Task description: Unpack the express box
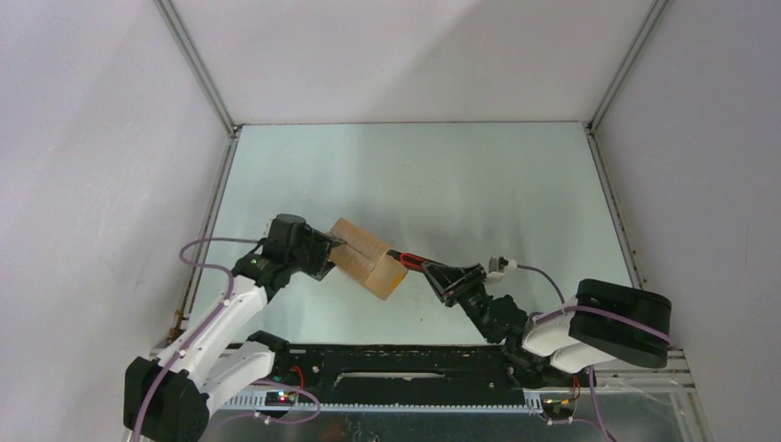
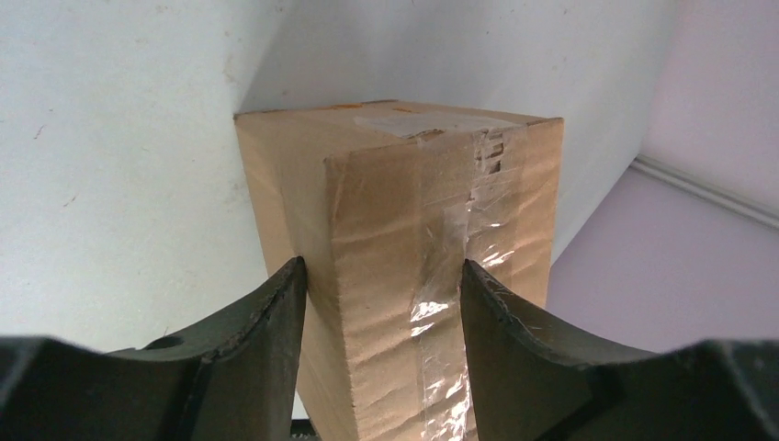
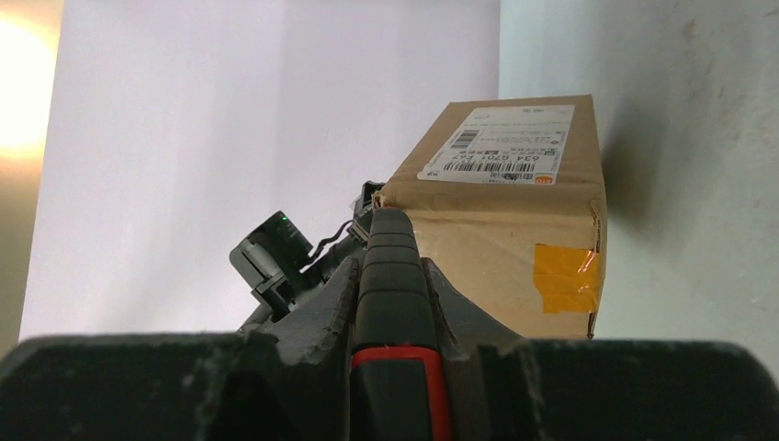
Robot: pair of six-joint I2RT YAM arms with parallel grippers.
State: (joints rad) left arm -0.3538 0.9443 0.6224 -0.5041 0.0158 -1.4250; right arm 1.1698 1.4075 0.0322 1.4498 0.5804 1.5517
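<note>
Top external view: the express box is held left of centre above the grey counter, turned at an angle, between the two arms. The left fingers meet its left end and the right fingers reach toward its right end.

Left wrist view: left fingers are clamped on the box, one on each side of a vertical edge. Clear tape, wrinkled and glossy, runs down the face beside the right-hand finger.

Right wrist view: right fingers are clenched around a red-and-black utility knife, handle upright between them. The knife's front end reaches the near corner of the box; actual contact cannot be confirmed. A white shipping label lies on the far face, and a patch of orange tape wraps the edge on the counter side.
</note>
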